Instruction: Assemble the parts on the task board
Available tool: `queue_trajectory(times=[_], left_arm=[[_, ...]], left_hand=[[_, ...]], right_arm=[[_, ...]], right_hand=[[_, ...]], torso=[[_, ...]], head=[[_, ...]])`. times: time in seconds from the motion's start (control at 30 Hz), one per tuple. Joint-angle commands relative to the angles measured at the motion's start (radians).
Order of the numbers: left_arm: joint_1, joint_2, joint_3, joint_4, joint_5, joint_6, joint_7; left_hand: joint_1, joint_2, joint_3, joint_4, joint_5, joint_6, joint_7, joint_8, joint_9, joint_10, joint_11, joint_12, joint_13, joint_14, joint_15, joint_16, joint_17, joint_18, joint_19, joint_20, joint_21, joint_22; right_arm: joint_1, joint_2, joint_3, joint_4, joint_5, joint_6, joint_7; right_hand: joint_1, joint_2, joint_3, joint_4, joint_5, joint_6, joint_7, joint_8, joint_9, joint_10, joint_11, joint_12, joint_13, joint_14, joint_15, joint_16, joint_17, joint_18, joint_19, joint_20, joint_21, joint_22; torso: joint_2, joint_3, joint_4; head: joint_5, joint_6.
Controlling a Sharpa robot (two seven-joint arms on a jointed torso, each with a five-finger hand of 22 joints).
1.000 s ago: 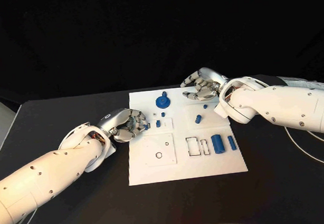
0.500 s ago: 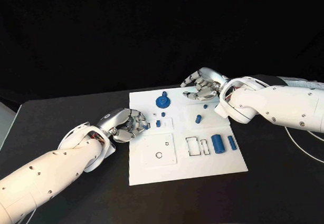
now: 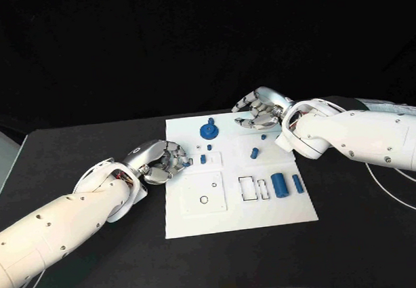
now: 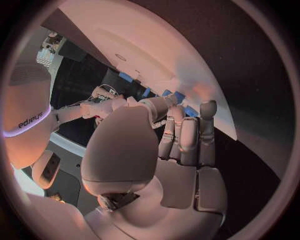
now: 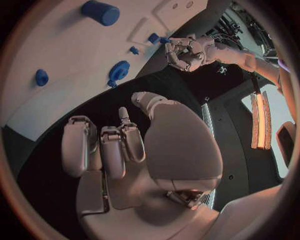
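In the head view the left arm is reaching in from the lower left of the frame, its left hand (image 3: 158, 160) sitting at the left edge of the white task board (image 3: 240, 212), fingers curled inward beside a small blue part (image 3: 202, 159). The right arm is coming in from the right edge, with the right hand (image 3: 258, 111) hovering at the board's upper right corner, just right of the round blue part (image 3: 209, 129).

Compared with half a second ago, the left hand is sitting very slightly further left and its fingers are looking a little more tucked; the right hand and the parts are staying where they were.

In the left wrist view the left hand (image 4: 181, 137) is showing fingers close together and bent, with a small blue part at their tips. In the right wrist view the right hand (image 5: 119, 150) is curling its fingers loosely over dark table, holding nothing, with the blue parts lying apart from it on the board.

Two blue cylinders (image 3: 280, 184) are lying at the board's right side.
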Motion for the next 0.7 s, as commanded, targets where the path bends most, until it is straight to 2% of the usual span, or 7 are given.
queue_trajectory(times=[0.03, 0.6, 0.7], left_arm=[[-0.001, 0.001, 0.0, 0.002, 0.002, 0.0, 0.008], [-0.001, 0.003, 0.0, 0.004, 0.015, -0.007, 0.0], [-0.001, 0.001, 0.0, 0.006, 0.016, -0.007, -0.001]], left_hand=[[0.0, -0.01, -0.002, -0.006, 0.003, -0.006, 0.001, -0.003, -0.001, 0.008, 0.001, 0.003, 0.0, -0.009, 0.001, 0.005, -0.001, 0.005, -0.006, 0.003, 0.003, 0.001], [-0.004, -0.006, -0.002, -0.008, 0.003, -0.015, 0.004, -0.022, -0.011, 0.008, 0.004, 0.003, -0.001, -0.011, 0.003, 0.005, -0.003, 0.003, -0.004, 0.005, 0.01, 0.009], [-0.005, -0.006, -0.002, -0.012, 0.003, -0.026, 0.007, -0.038, -0.018, 0.008, 0.006, 0.005, -0.001, -0.012, 0.005, 0.006, -0.004, 0.003, -0.005, 0.007, 0.012, 0.011]], right_arm=[[-0.001, 0.0, 0.0, 0.001, -0.002, 0.0, 0.011], [-0.001, 0.0, 0.0, 0.001, -0.002, 0.0, 0.012], [-0.001, -0.001, 0.0, 0.001, -0.001, -0.001, 0.012]], right_hand=[[-0.01, 0.0, 0.003, 0.0, 0.004, 0.01, 0.0, -0.004, -0.001, 0.005, -0.001, 0.006, 0.124, 0.106, 0.002, 0.004, 0.263, -0.009, 0.04, 0.007, -0.001, 0.038], [-0.01, 0.0, 0.003, 0.0, 0.004, 0.01, 0.0, -0.004, -0.001, 0.005, -0.001, 0.006, 0.124, 0.106, 0.002, 0.004, 0.263, -0.009, 0.04, 0.007, -0.001, 0.038], [-0.01, 0.0, 0.003, 0.0, 0.004, 0.01, 0.0, -0.004, -0.001, 0.005, -0.001, 0.006, 0.124, 0.106, 0.002, 0.004, 0.263, -0.009, 0.04, 0.007, -0.001, 0.038]], torso=[[0.0, 0.0001, -0.0003], [0.0, 0.0001, -0.0002], [0.0, 0.0001, -0.0004]], head=[[0.0, 0.0], [-0.002, 0.001], [-0.002, 0.001]])
